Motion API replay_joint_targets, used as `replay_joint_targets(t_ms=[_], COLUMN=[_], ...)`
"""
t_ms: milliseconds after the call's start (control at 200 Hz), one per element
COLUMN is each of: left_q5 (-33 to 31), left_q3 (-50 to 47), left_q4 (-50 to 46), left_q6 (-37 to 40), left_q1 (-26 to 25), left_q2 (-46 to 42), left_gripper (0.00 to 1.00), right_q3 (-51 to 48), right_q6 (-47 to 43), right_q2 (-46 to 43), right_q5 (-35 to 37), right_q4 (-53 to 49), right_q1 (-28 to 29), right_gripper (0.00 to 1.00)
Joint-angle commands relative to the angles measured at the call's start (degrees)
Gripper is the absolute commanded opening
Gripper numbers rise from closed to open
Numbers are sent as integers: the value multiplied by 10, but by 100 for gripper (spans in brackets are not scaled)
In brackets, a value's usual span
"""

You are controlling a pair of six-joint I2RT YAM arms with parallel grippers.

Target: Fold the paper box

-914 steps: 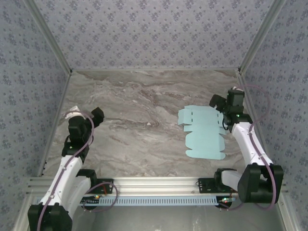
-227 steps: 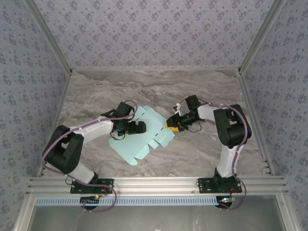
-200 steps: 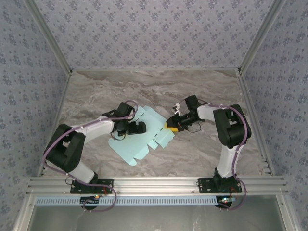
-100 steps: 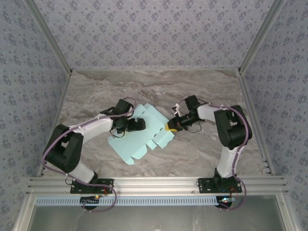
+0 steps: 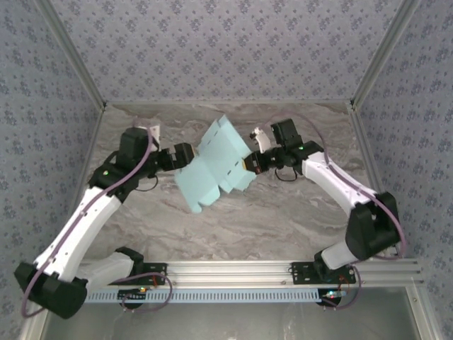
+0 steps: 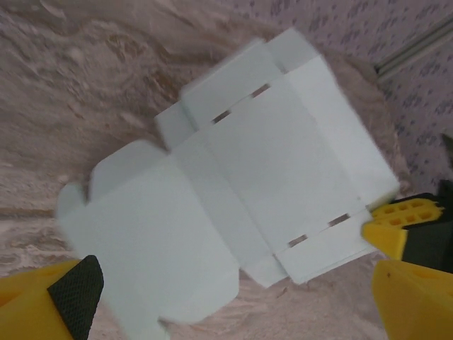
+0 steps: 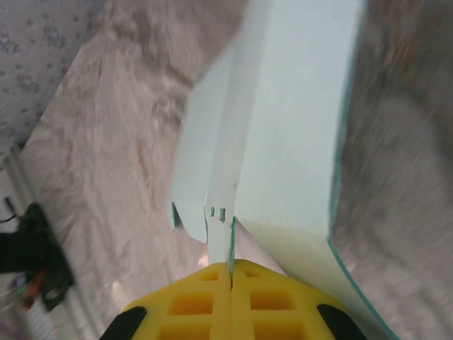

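Hanging tilted above the marble surface (image 5: 283, 212), the paper box (image 5: 216, 164), a flat unfolded sheet, is clamped at one edge by the right tool (image 5: 248, 163); the left tool (image 5: 182, 156) gapes beside it. Left wrist view shows its slots.

A grey-brown marbled tabletop (image 5: 233, 219) enclosed by blue floral-patterned walls (image 5: 226, 49).

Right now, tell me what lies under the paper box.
Around the paper box, marbled table shows beneath its edges. The right gripper, jaws shut on one edge, holds the sheet tilted. The patch directly below is covered, so anything lying there cannot be seen.
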Motion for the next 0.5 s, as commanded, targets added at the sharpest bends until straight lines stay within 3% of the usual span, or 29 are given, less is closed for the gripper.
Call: replay_joint_targets(t_ms=[0,145,230,325,495], left_q5=[-37,-35,-13,2,14], left_q3=[3,-28,-40,-55,-77], left_q4=[-42,-26,-17,1,32], left_q6=[-8,-23,-23,-25,-31], left_q1=[18,36,38,38,40], left_q2=[-33,-54,-43,-32,-6], left_gripper=[99,99,99,99,99], right_q3=[47,87,163,239,262], right_q6=[-68,-93,-19,76,142], right_q2=[-64,-106,-83,-51,-10], right_q5=[205,434,544,609,736], right_q4=[8,32,-57,-202,-329], right_q1=[27,67,76,86,152], right_gripper=[0,0,0,0,0])
